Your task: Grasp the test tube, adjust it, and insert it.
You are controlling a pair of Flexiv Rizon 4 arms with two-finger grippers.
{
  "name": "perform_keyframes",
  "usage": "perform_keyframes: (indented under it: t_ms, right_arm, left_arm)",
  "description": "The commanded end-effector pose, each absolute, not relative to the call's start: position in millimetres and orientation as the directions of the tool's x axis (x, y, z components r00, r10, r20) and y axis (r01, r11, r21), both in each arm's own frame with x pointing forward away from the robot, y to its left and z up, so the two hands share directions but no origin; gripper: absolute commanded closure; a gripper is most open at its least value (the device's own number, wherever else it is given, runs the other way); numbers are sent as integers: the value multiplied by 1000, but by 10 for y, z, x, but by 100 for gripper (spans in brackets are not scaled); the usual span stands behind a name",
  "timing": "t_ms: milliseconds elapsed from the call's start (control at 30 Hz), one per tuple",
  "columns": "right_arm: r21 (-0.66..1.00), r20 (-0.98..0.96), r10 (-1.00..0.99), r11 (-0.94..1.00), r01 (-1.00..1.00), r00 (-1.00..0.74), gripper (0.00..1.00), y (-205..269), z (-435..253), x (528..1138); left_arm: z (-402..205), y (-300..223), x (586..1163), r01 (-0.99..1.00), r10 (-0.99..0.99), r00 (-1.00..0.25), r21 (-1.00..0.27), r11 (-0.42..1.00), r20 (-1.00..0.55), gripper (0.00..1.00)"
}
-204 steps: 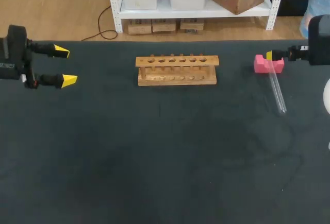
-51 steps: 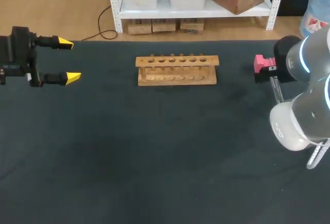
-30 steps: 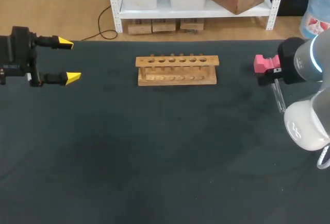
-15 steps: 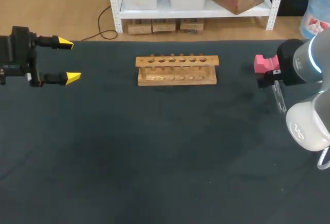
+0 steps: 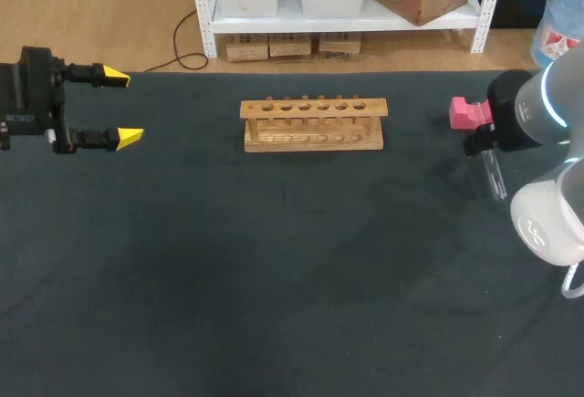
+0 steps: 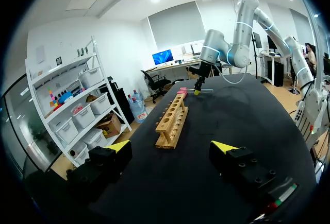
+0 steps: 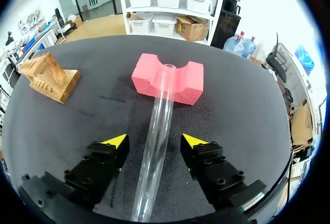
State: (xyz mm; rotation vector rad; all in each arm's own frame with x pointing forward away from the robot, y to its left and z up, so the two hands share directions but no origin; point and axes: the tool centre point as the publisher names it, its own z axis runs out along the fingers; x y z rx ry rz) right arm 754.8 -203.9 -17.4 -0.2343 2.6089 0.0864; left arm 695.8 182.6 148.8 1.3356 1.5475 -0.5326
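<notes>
Your right claw (image 7: 154, 140) is spread astride the test tube (image 7: 161, 100), which lies near the right edge of the table (image 7: 247, 126), propped on the pink block (image 7: 183, 82); close off-centre and the glass could roll away.

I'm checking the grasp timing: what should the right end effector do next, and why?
Probably close the right end effector on the test tube: its open fingers straddle the tube without touching, and the tube's far end rests in the pink foam block's notch.
</notes>
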Motion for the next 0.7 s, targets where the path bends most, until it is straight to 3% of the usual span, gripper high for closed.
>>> perform_keyframes:
  t_ms: [33,233,700]
  right_arm:
    - [18,-499,-148,983,-182,-854,29,-2048,-180,7559]
    - [22,-523,-131,986,-167,-842,31,-2046,-193,7551]
    - [35,-652,-98,987,-158,-752,7,-2046,-180,7460]
  left_arm:
    - [1474,1834,6953,916,482,95,266,299,-871,0]
    - [1474,1834,6953,916,482,95,266,299,-871,0]
    - [1474,1834,6953,916,482,95,266,299,-871,0]
